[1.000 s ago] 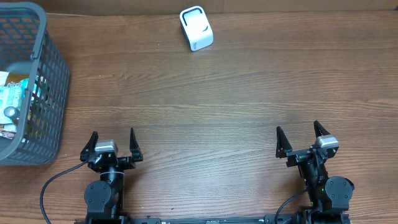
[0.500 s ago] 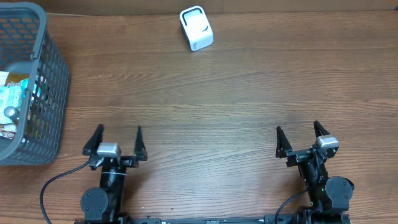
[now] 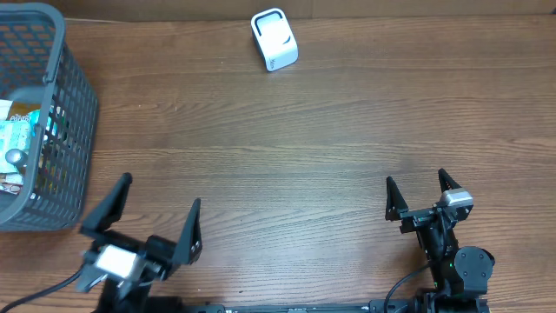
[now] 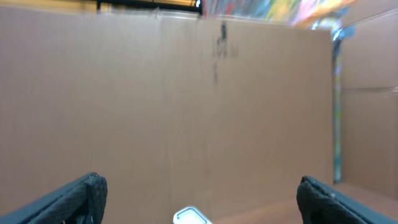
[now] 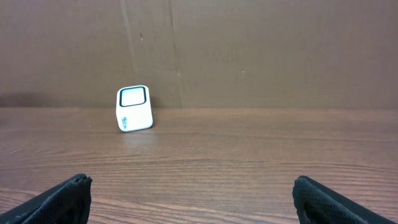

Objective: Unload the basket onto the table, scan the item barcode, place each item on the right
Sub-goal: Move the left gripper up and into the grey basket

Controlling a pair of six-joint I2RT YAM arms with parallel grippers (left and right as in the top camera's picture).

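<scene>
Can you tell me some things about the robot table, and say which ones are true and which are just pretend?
1. The white scanner stands on the table, touching no gripper. True.
2. The left gripper holds a box. False: it is open and empty.
3. The grey basket has packages inside. True.
4. The right gripper is shut tight. False: it is open, holding nothing.
5. The basket sits right beside the scanner. False: they are far apart.
</scene>
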